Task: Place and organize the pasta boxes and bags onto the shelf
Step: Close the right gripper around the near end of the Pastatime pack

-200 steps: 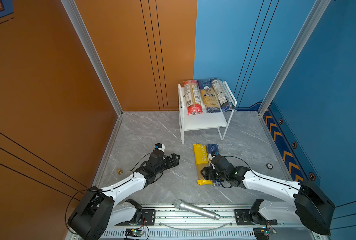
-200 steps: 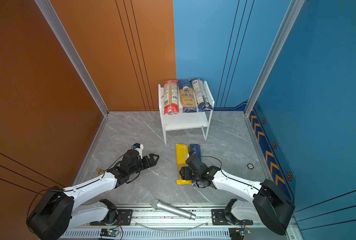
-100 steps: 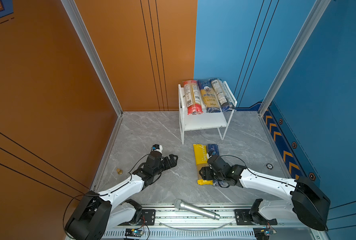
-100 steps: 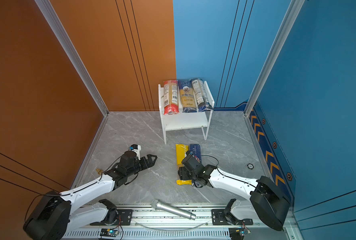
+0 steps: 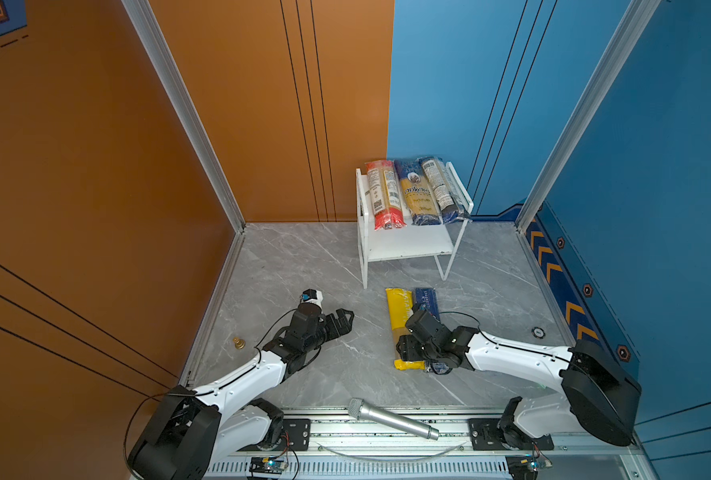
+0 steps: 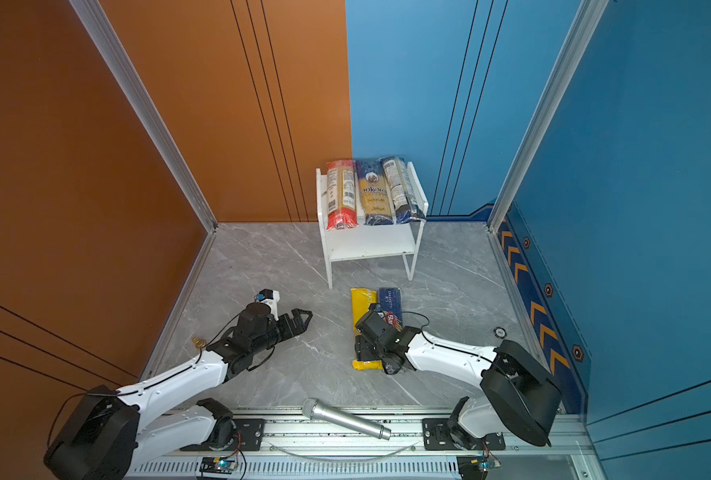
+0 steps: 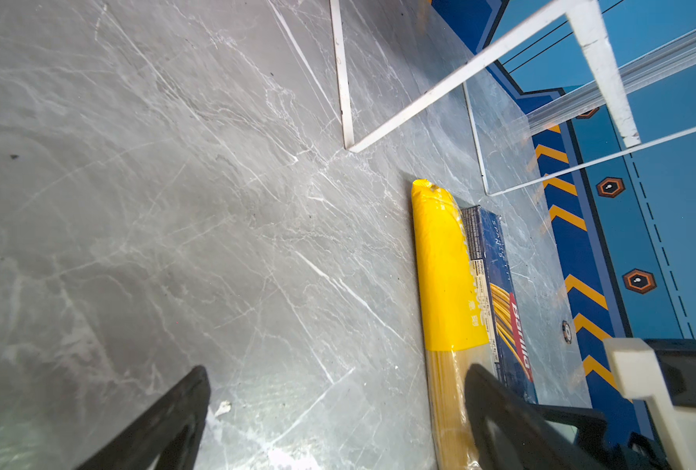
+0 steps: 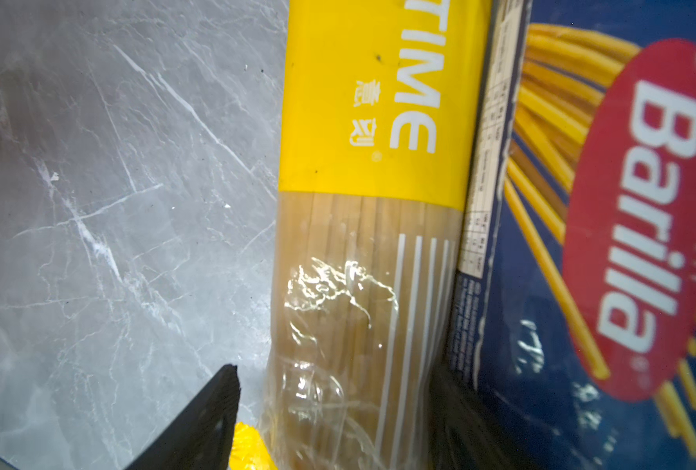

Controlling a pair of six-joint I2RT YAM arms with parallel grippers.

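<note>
On the marble floor in front of the shelf (image 5: 408, 245), a yellow bag (image 5: 399, 307) and a blue Barilla box (image 5: 426, 297) lie side by side. My right gripper (image 5: 405, 353) is low over the bag's clear end and open. One finger (image 8: 216, 407) is on the floor side with a small gap, the other between bag (image 8: 362, 264) and box (image 8: 582, 244). The shelf's top board holds a red-ended bag (image 5: 383, 195), an ankara bag (image 5: 418, 195) and a dark navy bag (image 5: 443, 189). My left gripper (image 5: 345, 320) hovers open and empty left of the yellow bag (image 7: 444, 276).
A silver microphone (image 5: 391, 419) lies across the front rail. A small brass piece (image 5: 238, 343) sits by the left wall and a black round disc (image 5: 537, 332) near the right wall. The shelf's lower board is bare. Its thin white legs (image 7: 344, 81) stand close ahead of my left gripper.
My right gripper has slid a little to the left, down over the yellow bag's clear end. The bag and box have not moved. The left arm has barely shifted.
</note>
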